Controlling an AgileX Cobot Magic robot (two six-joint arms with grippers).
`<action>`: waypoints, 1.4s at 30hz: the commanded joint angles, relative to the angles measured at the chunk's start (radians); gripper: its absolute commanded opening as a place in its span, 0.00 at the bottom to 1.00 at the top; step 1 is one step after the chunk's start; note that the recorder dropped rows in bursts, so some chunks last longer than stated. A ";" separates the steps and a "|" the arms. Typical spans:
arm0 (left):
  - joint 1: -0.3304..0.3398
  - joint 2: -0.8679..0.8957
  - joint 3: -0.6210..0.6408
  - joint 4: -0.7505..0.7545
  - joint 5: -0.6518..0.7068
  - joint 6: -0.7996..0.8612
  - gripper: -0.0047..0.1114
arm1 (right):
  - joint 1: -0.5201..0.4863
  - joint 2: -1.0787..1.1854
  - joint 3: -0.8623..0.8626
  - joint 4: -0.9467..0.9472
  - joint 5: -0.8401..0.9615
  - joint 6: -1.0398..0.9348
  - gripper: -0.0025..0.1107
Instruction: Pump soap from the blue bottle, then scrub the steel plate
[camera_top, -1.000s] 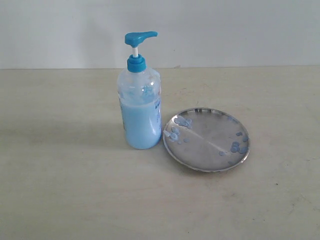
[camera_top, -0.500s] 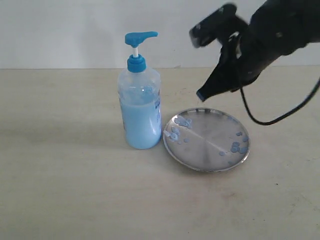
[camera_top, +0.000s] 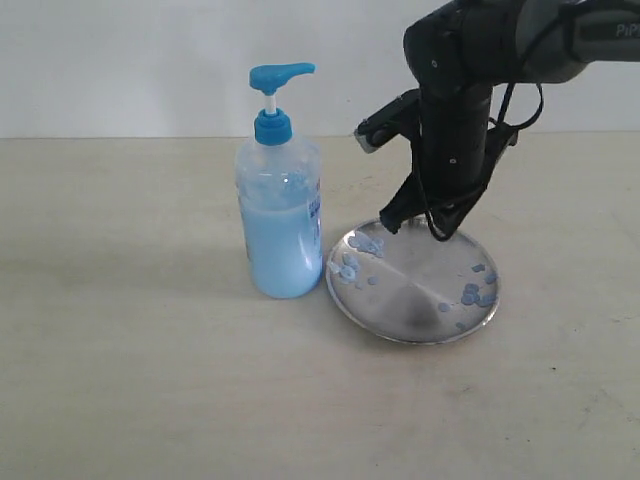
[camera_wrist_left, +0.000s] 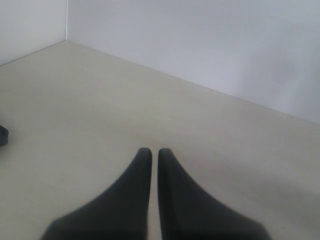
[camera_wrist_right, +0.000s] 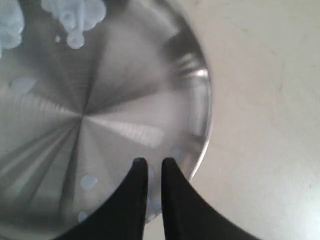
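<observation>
On the beige desk (camera_top: 120, 380) the blue bottle (camera_top: 281, 215) stood upright, pump head up, spout pointing toward the plate side. Light blue soap (camera_top: 283, 255) filled roughly the lower half of it. Just beside the bottle, on its right in the exterior view, the steel plate (camera_top: 415, 300) lay flat; whether its rim touched the bottle base couldn't be told. Pale blue blobs (camera_top: 478, 294) sat on the plate in two clusters, one on the bottle side and one at the opposite rim. Over the far part of the plate the right hand (camera_top: 392, 222) hung pointing down, clenched, with nothing between the fingers. In the right wrist view its fingertips (camera_wrist_right: 139, 167) sat above the plate's inner edge near a few small blobs; contact with the metal couldn't be told. Well apart from all this the left hand (camera_wrist_left: 151, 150) was clenched too, gripping nothing, over bare desk with a white wall (camera_wrist_left: 200, 45) behind
</observation>
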 joint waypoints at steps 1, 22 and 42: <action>-0.007 -0.005 0.003 -0.002 0.000 -0.005 0.08 | -0.015 0.069 -0.134 0.101 -0.040 -0.015 0.02; -0.007 -0.011 0.003 0.002 0.005 -0.005 0.08 | -0.088 0.069 -0.166 0.080 0.163 -0.204 0.02; -0.007 -0.011 0.003 0.002 0.006 -0.005 0.08 | -0.086 0.088 -0.132 0.356 0.163 -0.375 0.02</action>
